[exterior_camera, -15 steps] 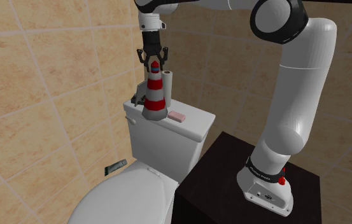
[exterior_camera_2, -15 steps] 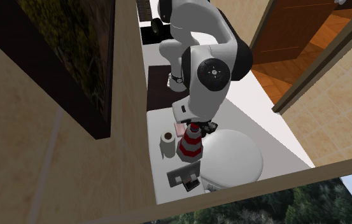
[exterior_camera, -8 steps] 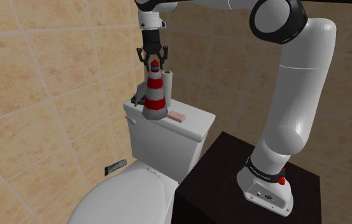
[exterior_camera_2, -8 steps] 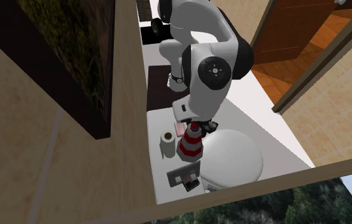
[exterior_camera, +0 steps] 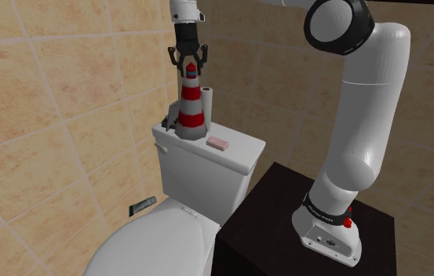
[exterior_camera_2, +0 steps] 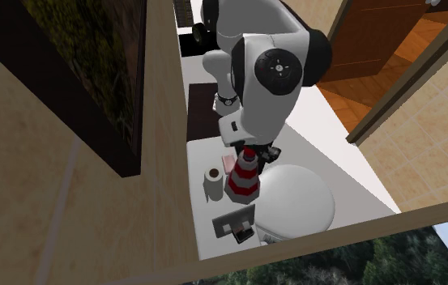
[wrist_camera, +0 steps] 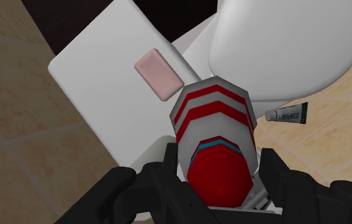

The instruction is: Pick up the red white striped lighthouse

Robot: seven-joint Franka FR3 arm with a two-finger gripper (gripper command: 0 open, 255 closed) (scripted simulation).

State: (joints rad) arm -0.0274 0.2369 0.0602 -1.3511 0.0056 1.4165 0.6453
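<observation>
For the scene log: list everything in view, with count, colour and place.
lighthouse: one, red and white striped, upright over the toilet tank
soap bar: one, pink, on the tank lid
paper roll: one, white, on the tank beside the lighthouse
tube: one, white with dark end, on the floor beside the toilet
toilet: one, white, at the shoulder view's lower left
stand: one, black, beside the toilet
arm: one, white, on the stand
gripper: one, black, shut on the lighthouse's top

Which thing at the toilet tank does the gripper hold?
The red-white striped lighthouse, clasped at its top by the gripper; pink soap and paper roll sit untouched.
</observation>
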